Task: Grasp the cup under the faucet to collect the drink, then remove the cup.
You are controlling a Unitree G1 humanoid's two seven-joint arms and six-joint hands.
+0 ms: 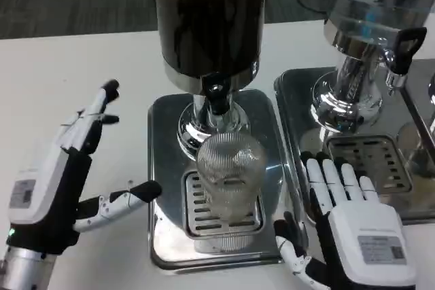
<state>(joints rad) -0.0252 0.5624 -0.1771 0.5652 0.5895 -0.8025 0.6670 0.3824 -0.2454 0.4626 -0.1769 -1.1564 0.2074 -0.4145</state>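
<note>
Both hands, left hand (58, 168) and right hand (346, 219), flank the cup (230, 176) with fingers wide, holding nothing; a one-sided push could topple it off the drip tray (166, 236).

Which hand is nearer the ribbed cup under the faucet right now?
The right, narrowly. The right hand rests flat just right of the cup, thumb near the tray's front corner. The left hand hangs open to the cup's left, thumb tip at the tray's edge.

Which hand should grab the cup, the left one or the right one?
Probably the right hand: it sits closest beside the cup. The left hand is open too, but farther off above the table.
</note>
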